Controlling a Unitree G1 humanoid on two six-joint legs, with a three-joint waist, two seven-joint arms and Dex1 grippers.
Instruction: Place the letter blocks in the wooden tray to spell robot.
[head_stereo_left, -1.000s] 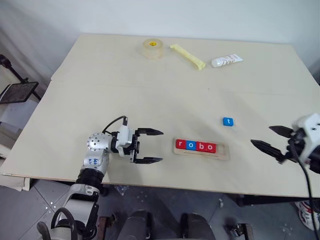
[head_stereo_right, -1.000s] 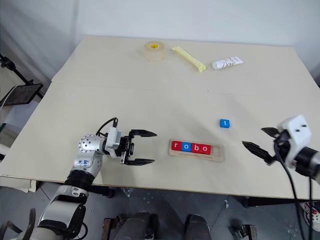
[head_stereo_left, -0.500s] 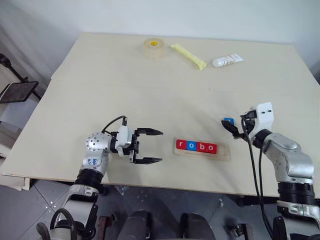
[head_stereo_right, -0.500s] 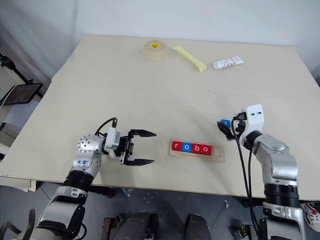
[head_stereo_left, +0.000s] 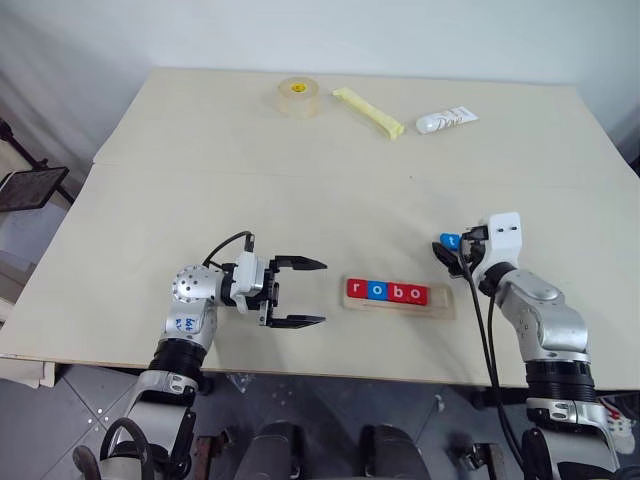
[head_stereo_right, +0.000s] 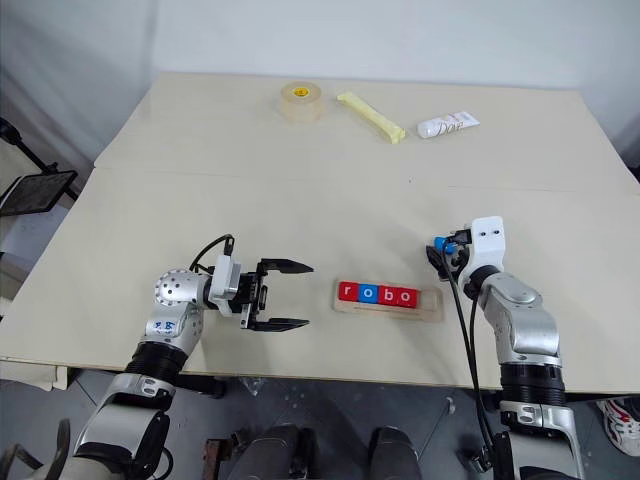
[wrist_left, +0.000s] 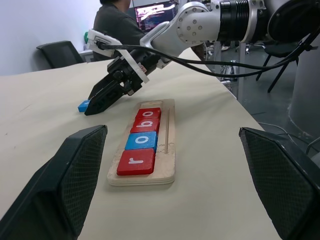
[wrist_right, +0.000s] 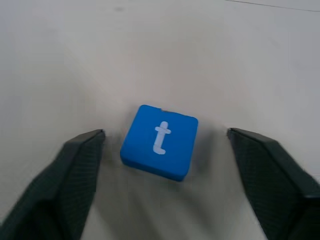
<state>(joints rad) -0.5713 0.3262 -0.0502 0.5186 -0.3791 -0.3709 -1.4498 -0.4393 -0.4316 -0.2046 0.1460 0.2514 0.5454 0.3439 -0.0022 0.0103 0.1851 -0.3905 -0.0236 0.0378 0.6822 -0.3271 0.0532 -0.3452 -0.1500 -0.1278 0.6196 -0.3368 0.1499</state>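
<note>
Table (head_stereo_left: 300, 190): pale top, carrying everything below.
Wooden tray (head_stereo_left: 443, 303): lies near the front edge of the table, between the two arms, running left to right.
Blocks in tray: four sit touching in a row in the tray, reading r, o, b, o from the robot's left. The r block (head_stereo_left: 356, 289) is red, the first o block (head_stereo_left: 377, 291) blue, the b block (head_stereo_left: 398, 293) red, the second o block (head_stereo_left: 418, 294) red. The tray's right end past the last o is bare wood.
T block (wrist_right: 160, 141): blue with a white t, flat on the table, outside the tray, beyond its right end and a little farther from the robot.
Right gripper (wrist_right: 165, 185): low at the table with the t block between its two black fingers. The fingers stand apart with a gap on each side of the block; neither one touches it.
Left gripper (head_stereo_left: 305, 292): hangs just to the left of the tray, pointing toward it, fingers spread wide with nothing between them.
Far edge of table: a roll of clear tape (head_stereo_left: 299, 95), a yellow stick (head_stereo_left: 369, 112) and a white tube (head_stereo_left: 446, 120) lie in a loose line, well apart from the tray.
Background: in the left wrist view a person (wrist_left: 116, 26) sits at a screen (wrist_left: 155, 10) beyond the table.
</note>
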